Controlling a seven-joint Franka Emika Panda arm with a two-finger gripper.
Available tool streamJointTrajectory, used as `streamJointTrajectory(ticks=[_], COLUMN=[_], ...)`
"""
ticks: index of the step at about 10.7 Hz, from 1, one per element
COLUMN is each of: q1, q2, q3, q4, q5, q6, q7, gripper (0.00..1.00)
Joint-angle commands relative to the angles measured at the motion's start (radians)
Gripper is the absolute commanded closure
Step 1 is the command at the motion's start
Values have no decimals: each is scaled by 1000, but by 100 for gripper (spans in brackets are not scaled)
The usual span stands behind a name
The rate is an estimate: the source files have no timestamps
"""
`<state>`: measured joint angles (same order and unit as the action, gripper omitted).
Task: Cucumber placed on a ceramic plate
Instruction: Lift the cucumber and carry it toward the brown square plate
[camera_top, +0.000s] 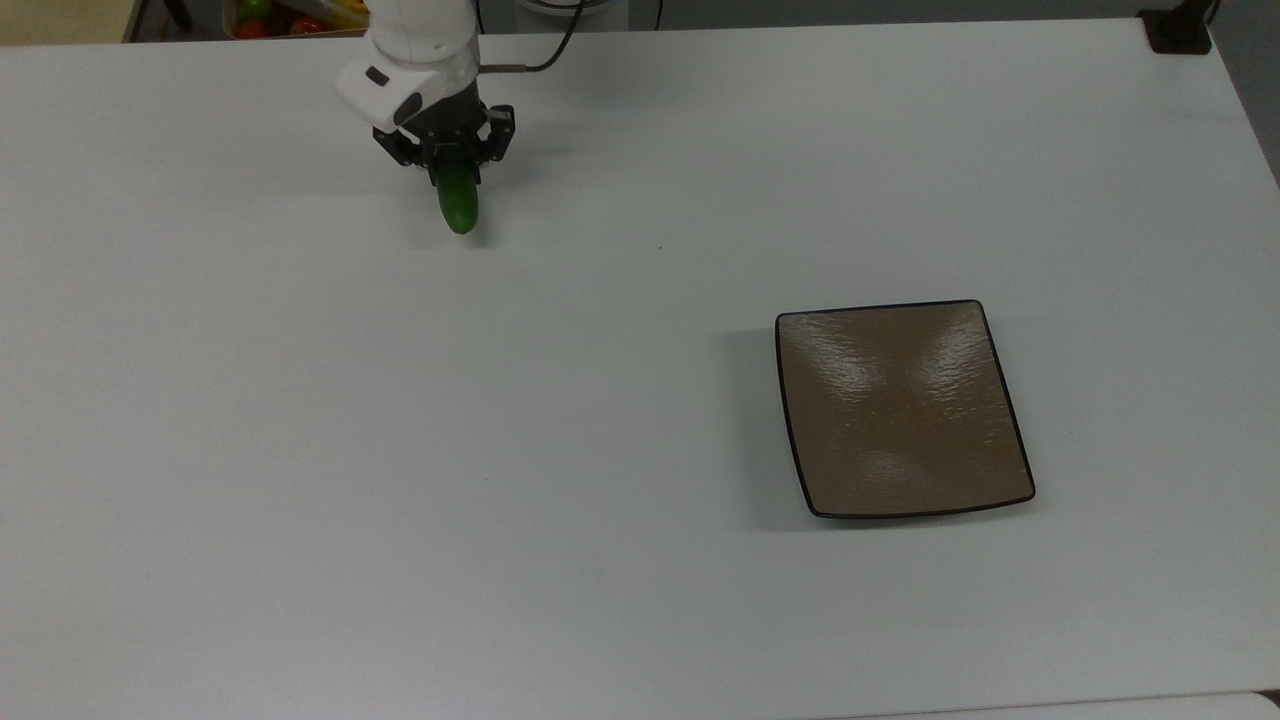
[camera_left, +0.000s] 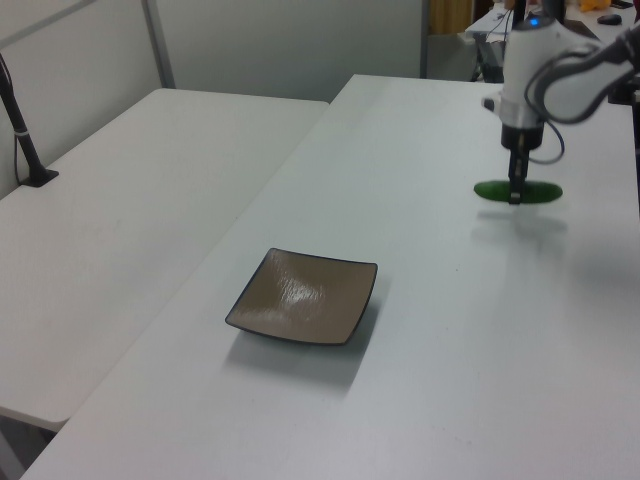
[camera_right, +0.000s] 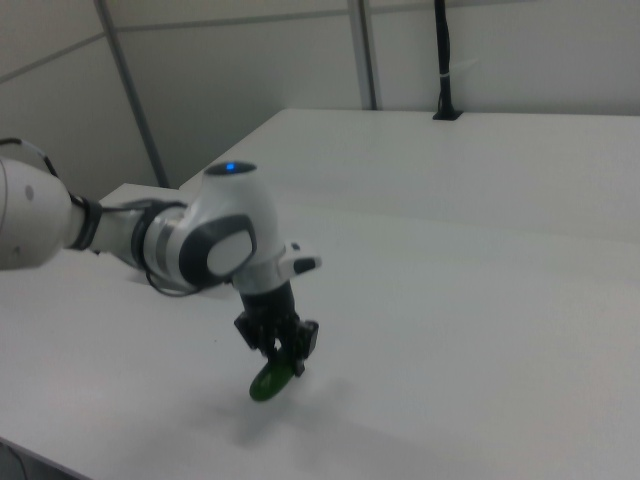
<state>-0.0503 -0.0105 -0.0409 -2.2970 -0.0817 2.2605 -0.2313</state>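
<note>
The dark green cucumber (camera_top: 459, 203) hangs just above the white table at the top view's upper left, clear of its shadow. My gripper (camera_top: 455, 165) is shut on its middle, fingers pointing down. In the left view the cucumber (camera_left: 494, 190) lies level at the far right, held by the gripper (camera_left: 516, 196) with a shadow on the table below. The right view has the gripper (camera_right: 283, 362) low in the frame and the cucumber (camera_right: 266, 384) tilted under it. The square brown ceramic plate (camera_top: 900, 408) lies bare at the top view's right, far from the gripper; in the left view the plate (camera_left: 303, 296) sits centre-left.
A bin of coloured items (camera_top: 285, 16) sits past the table's far edge in the top view's upper left. A black post base (camera_top: 1177, 30) stands at the upper right corner. A second white table (camera_left: 120, 190) adjoins on the left view's left.
</note>
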Motion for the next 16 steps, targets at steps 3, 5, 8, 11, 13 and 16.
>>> streamJointTrajectory(ticks=[3, 5, 8, 11, 13, 16], q1=[15, 44, 90, 130, 141, 217], q2=[-5, 21, 37, 111, 165, 246], q3=[-4, 6, 15, 65, 104, 127], q4=[356, 518, 587, 664, 723, 749], q5=[63, 83, 131, 152, 194, 189], q6=[-321, -462, -492, -480, -416, -215], q7=[-20, -19, -10, 44, 99, 206], gripper=[94, 93, 93, 93, 93, 93])
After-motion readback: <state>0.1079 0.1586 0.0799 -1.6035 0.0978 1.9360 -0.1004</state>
